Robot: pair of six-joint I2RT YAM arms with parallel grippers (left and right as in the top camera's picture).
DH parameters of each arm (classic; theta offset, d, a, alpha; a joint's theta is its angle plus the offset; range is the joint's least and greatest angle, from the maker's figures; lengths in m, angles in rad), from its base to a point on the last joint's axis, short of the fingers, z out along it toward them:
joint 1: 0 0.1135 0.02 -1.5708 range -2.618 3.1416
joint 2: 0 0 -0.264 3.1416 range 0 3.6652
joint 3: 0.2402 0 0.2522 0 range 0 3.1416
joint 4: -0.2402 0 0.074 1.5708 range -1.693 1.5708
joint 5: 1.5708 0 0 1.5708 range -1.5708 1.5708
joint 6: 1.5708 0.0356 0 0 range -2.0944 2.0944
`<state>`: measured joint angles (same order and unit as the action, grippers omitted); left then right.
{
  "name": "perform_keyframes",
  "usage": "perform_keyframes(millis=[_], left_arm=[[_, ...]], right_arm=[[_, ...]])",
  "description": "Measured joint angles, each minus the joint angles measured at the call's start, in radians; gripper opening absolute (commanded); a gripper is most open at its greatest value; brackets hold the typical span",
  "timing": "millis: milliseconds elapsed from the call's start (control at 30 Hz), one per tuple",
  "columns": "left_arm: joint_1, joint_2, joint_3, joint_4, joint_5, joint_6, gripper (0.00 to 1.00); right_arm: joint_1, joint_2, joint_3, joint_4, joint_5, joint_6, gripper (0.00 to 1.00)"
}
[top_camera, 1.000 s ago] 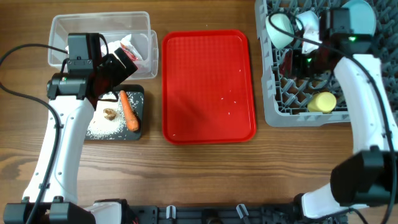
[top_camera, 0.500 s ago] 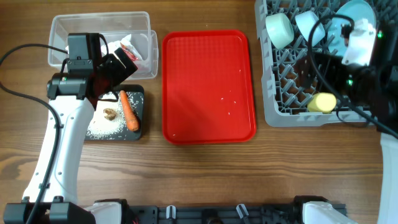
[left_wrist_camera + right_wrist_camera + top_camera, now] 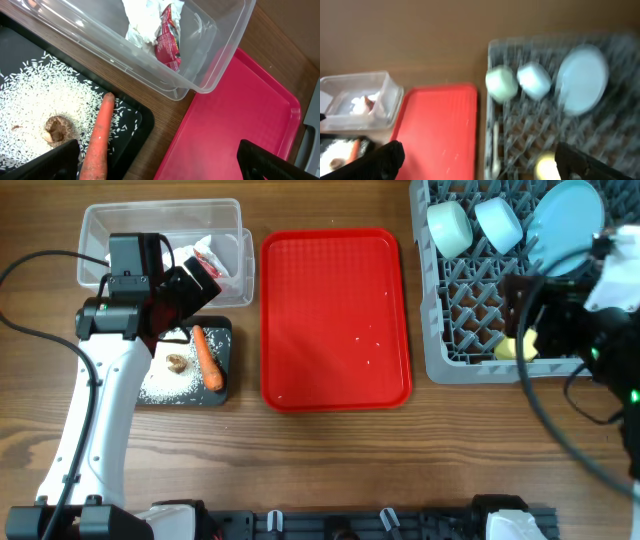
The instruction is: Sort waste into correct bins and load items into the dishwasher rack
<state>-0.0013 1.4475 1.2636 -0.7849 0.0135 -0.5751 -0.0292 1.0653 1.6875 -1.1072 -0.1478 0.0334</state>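
The large grey plastic grid crate (image 3: 470, 368) sits at the right end of the wooden table (image 3: 330, 470). Along its far row I see a mint-green bowl (image 3: 449, 227), a pale-blue bowl (image 3: 497, 222) and a round pale-blue plate (image 3: 565, 215) side by side. A small yellow cup (image 3: 512, 348) lies near its front edge, partly hidden by my right arm. The right gripper (image 3: 480, 157) hangs high with fingers wide apart, empty, in a blurred view. At far left, the clear plastic rectangular tub (image 3: 100, 225) holds crumpled white paper (image 3: 142, 20) and a red wrapper (image 3: 167, 35). Just in front of it, the shallow black rectangular tray (image 3: 222, 330) carries loose white rice (image 3: 165, 385), an orange carrot piece (image 3: 207, 358) and a small brown scrap (image 3: 178, 363). The left gripper (image 3: 155, 150) hovers above both bins, spread open and holding nothing. The flat red serving tray (image 3: 335, 320) lies between the bins and the crate, with nothing on it.
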Motion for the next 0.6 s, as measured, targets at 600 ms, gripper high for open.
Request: perform_keyframes(millis=[600], left_arm=[[0.000,0.000,0.000,0.000,0.000,0.000,1.00]], right_arm=[[0.003,-0.642,-1.179,0.950,0.021,-0.064,0.99]])
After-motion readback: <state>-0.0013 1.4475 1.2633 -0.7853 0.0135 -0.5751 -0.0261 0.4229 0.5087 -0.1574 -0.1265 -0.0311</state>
